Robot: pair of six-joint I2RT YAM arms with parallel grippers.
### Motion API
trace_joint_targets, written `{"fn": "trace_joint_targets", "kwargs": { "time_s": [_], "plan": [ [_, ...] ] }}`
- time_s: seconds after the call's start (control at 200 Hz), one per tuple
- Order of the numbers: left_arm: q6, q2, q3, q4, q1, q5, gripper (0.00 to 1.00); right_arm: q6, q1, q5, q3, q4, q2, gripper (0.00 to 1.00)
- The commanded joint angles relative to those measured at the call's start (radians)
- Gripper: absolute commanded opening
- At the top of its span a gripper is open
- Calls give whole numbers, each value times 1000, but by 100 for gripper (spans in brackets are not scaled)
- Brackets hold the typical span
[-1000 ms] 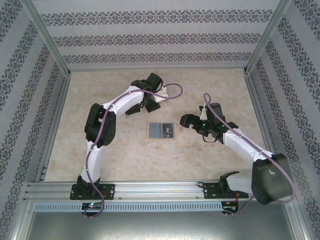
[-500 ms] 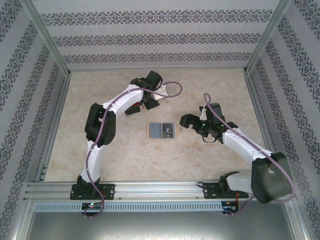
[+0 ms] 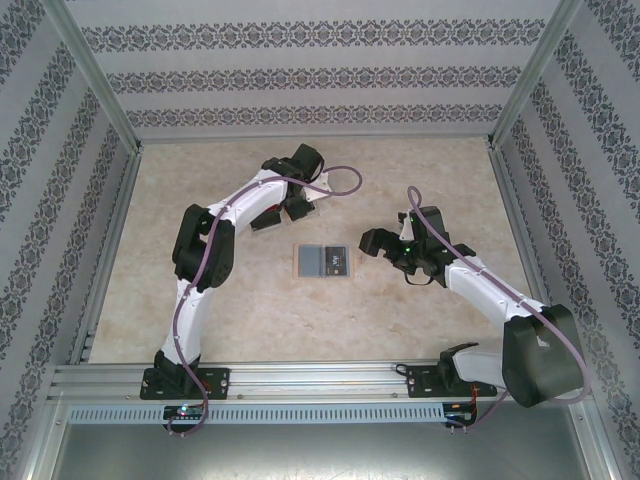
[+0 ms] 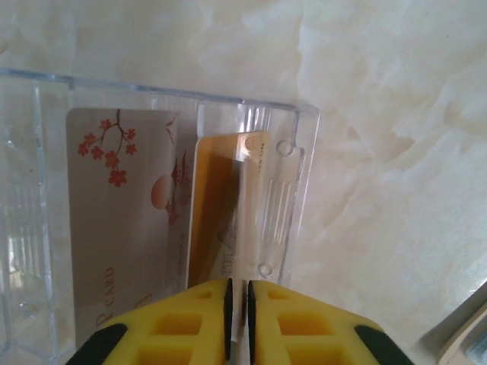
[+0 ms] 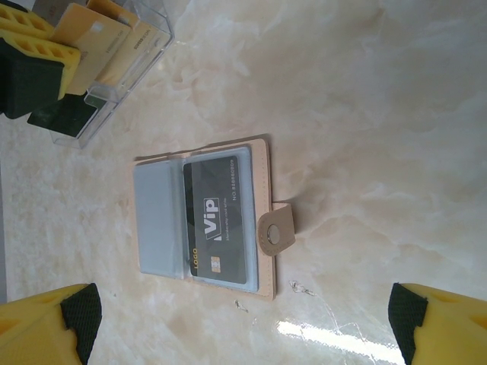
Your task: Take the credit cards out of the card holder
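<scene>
The left claw (image 4: 237, 304) stands at a narrow slit over the rigid clear box (image 4: 293, 144), the thin glossy orange-yellow card (image 4: 221, 205) on edge between its pads (image 4: 183, 323), grip not determinable; advised: part the pads fully, then rise straight, lest the card cling. The soft matte card holder (image 5: 156, 217) lies open at 5 o'clock from the box, stiff dark VIP card (image 5: 217, 220) sleeved inside; the right claw (image 5: 242, 323) gapes wide at its 3 o'clock.

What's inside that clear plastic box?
The clear box holds a pale blossom card and an orange-yellow card beside it. Their near ends are hidden by yellow fingers of the left gripper.
</scene>
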State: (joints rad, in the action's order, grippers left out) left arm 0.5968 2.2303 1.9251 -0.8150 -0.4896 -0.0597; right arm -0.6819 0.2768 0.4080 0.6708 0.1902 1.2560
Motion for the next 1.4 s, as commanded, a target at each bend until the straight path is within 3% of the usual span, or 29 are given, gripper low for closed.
{"fn": "trace_joint_targets", "kwargs": {
  "time_s": [0.0,0.16,0.415,0.859,1.114,1.399],
  "plan": [
    [-6,13,37,18,9,-21,27,-13,-8,11,-10,-15,8,98],
    [-16,-1,43,33,16,-26,31,-13,-8,12,-7,-16,10,98],
    [-12,14,42,23,23,-26,21,-15,-6,15,-3,-18,13,98],
    [-73,-42,40,33,36,10,27,-13,-1,16,22,-4,23,98],
    [-329,-243,-80,108,36,75,40,-6,91,-82,70,62,-8,91],
    [-711,-512,-407,247,35,64,55,-26,297,-209,166,102,101,66]
  ]
}}
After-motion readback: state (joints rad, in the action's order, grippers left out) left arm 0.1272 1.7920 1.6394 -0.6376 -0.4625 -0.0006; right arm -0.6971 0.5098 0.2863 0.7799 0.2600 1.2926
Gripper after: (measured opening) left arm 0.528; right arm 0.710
